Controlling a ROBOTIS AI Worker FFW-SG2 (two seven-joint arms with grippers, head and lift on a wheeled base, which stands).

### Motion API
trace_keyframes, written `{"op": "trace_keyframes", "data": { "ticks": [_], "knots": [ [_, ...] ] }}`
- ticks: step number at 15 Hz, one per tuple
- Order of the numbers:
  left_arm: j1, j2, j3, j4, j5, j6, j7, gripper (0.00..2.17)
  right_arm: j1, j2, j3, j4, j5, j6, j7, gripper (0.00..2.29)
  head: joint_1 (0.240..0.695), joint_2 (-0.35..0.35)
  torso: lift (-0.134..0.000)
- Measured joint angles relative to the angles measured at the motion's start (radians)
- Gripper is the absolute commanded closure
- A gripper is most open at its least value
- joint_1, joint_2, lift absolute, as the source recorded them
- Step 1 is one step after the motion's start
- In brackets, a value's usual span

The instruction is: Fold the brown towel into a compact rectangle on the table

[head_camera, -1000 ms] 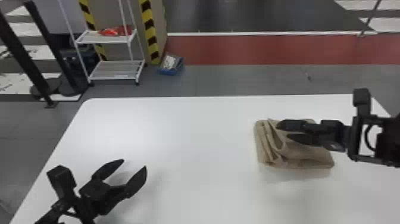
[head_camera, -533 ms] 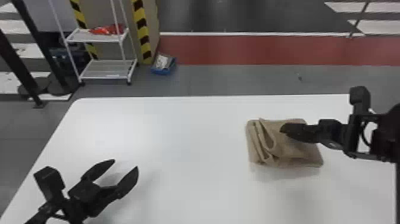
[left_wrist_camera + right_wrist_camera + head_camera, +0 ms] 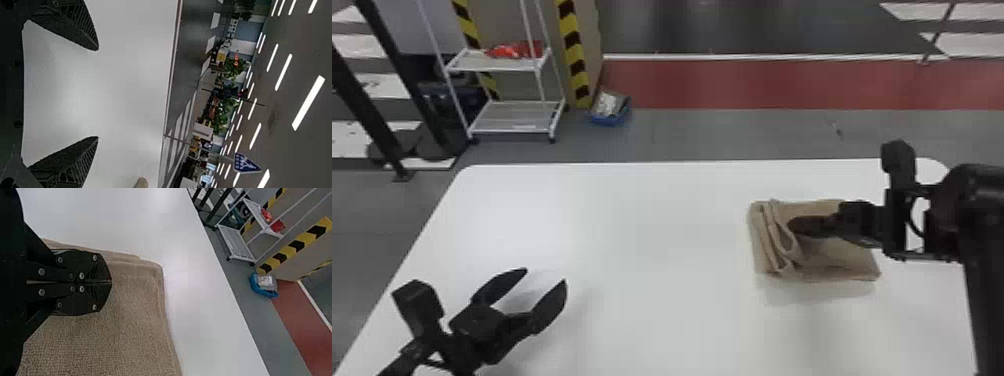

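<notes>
finding the brown towel (image 3: pixel 847 260) folded on the right side of the surface (image 3: pixel 662 280), we have our right gripper (image 3: pixel 793 226) over it, fingers closed together, while our left gripper (image 3: pixel 545 275) is spread wide near the surface's left edge.

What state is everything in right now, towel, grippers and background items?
Brown towel: folded, with loose, bulging folds along its left side
Left gripper: open, empty
Right gripper: shut, over the towel
White rack: upright, red item on its upper shelf
Blue bin: open-topped, holding items
</notes>
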Motion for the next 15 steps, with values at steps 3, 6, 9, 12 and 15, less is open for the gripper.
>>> {"op": "trace_keyframes", "data": {
  "ticks": [3,6,9,12,15],
  "knots": [
    [0.004,0.0,0.005,0.0,0.001,0.0,-0.002,0.07,-0.005,0.015,0.05,0.024,0.01,0.004,0.003,2.26,0.695,0.081,-0.124],
    [0.008,0.0,0.009,-0.002,0.003,0.0,-0.003,0.07,0.003,0.034,0.079,0.026,-0.005,0.013,0.034,2.26,0.695,0.121,-0.124],
    [0.013,0.0,0.015,-0.005,0.005,-0.002,-0.007,0.07,0.019,0.053,0.107,-0.002,-0.019,0.063,0.067,2.26,0.695,0.153,-0.124],
    [0.013,0.0,0.017,-0.005,0.006,-0.003,-0.008,0.07,0.051,0.057,0.164,-0.047,-0.03,0.112,0.101,2.26,0.695,0.199,-0.124],
    [0.013,0.0,0.017,-0.007,0.006,-0.003,-0.008,0.07,0.089,0.065,0.199,-0.125,-0.032,0.152,0.157,2.26,0.695,0.228,-0.124]
  ]
}}
